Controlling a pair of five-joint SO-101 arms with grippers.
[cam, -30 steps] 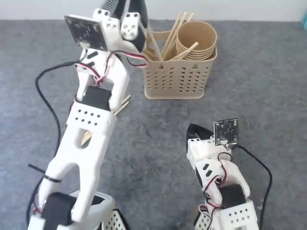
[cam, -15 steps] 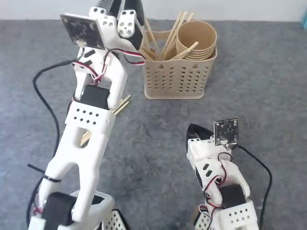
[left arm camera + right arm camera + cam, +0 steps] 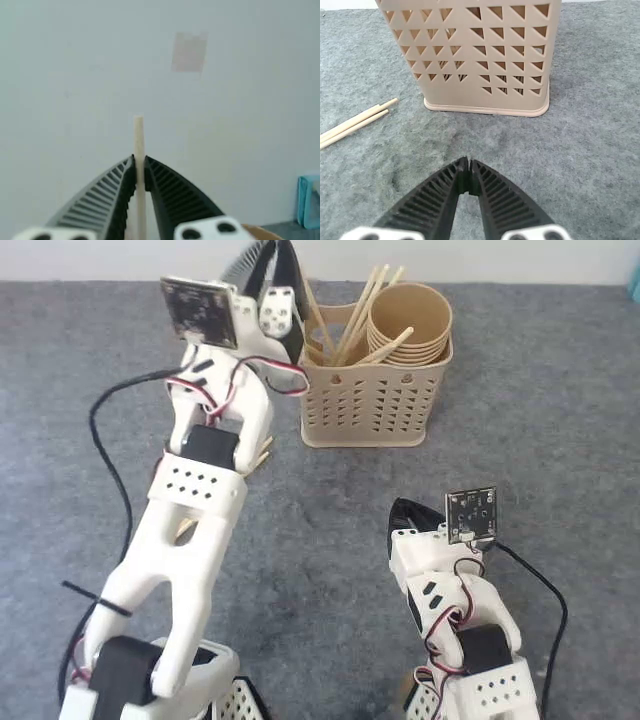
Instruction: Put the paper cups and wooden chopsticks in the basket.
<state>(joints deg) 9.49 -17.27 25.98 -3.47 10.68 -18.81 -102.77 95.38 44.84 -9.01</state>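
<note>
Beside basket, left fingers pinch chopstick; right fingers pressed together.

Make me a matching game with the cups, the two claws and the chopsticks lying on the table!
1. cups
2. left claw
3. right claw
4. loose chopsticks

a. lying on the table
b. shut on a chopstick
c. in the basket
d. shut, holding nothing

Pairs: 1-c, 2-b, 3-d, 4-a
</note>
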